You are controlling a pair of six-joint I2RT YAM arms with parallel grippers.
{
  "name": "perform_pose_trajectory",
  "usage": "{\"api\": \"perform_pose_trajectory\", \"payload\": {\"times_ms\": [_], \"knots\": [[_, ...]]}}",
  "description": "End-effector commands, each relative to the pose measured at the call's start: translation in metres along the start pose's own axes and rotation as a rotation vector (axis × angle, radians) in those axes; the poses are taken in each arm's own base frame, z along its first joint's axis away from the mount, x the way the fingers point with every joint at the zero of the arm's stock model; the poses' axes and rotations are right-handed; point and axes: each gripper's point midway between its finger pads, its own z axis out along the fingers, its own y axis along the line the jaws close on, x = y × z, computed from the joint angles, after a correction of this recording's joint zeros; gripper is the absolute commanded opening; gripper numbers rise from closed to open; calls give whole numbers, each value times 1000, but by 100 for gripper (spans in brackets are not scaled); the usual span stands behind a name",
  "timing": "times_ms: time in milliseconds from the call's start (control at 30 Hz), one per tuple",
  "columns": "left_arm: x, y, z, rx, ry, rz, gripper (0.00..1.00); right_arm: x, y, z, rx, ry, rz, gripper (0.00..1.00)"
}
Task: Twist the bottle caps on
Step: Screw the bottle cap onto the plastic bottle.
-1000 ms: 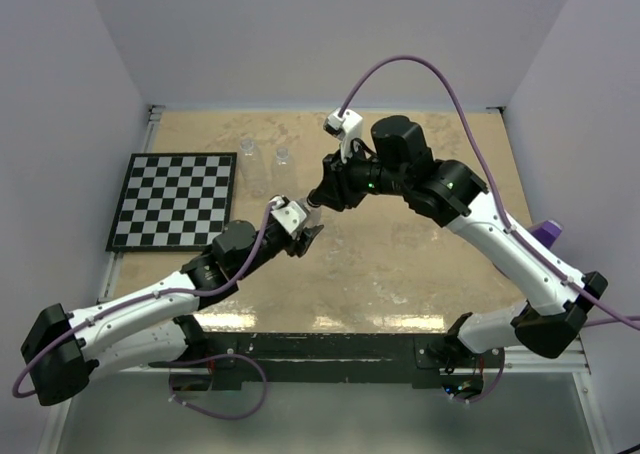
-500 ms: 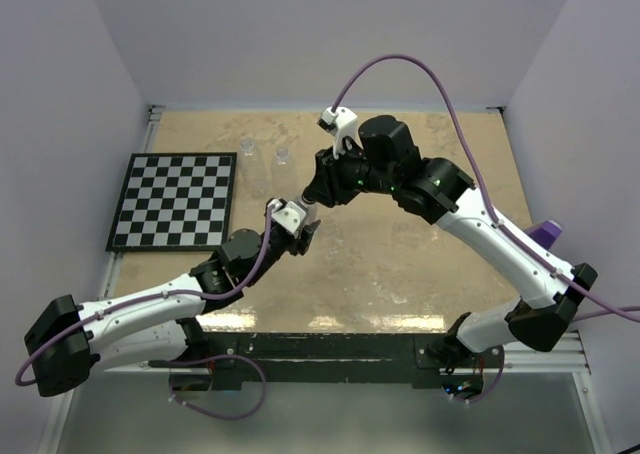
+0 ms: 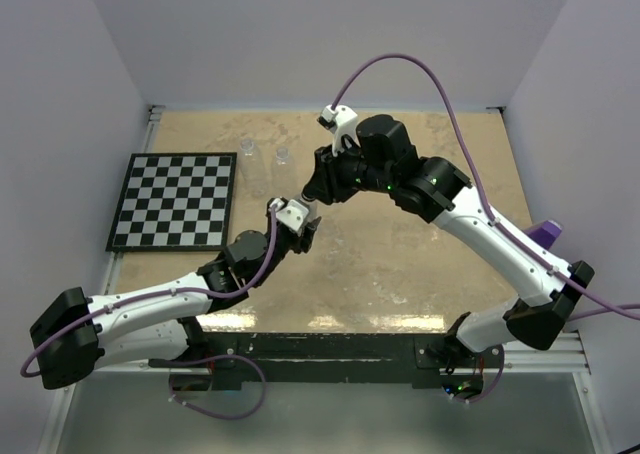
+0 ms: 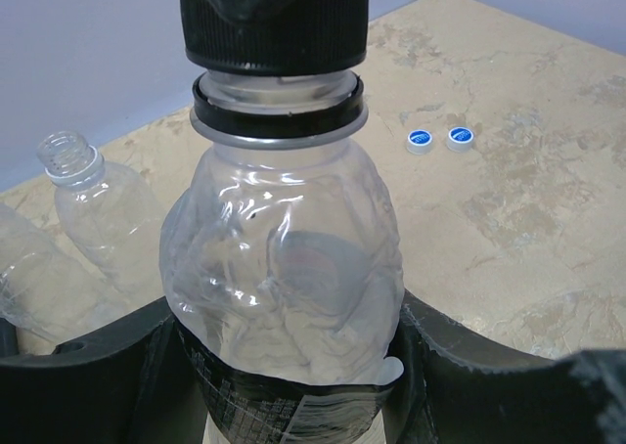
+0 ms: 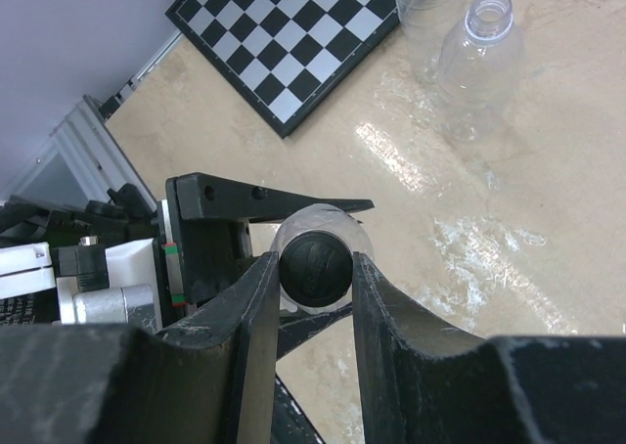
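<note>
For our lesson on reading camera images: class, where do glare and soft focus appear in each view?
Right wrist view: white glare streaks on the table, and the gripper fingers look soft. Left wrist view: the held bottle and black cap are sharp, with reflections on its wall. Top view: the uncapped bottles almost vanish against the tan surface.

White-shelled arms with black joints and purple cables; left pincer and right pincer matte black.

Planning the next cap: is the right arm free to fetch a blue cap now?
Probably not yet: the right gripper is shut on the black cap atop the bottle the left gripper holds. The blue caps lie uncovered on the table, so releasing should free it.
</note>
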Motion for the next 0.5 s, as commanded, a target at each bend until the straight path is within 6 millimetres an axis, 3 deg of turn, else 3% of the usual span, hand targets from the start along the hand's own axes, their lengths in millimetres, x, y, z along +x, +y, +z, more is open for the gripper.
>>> {"api": "perform_pose_trajectory", "payload": {"times_ms": [0, 233, 467], "knots": [[-85, 2, -4, -3, -270, -174, 0, 11, -8, -1, 48, 47, 19, 30], [-57, -1, -6, 7, -200, -209, 0, -21, 1, -23, 39, -61, 11, 47], [-45, -6, -7, 48, -163, -227, 0, -47, 1, -40, 61, -157, 6, 55]]}}
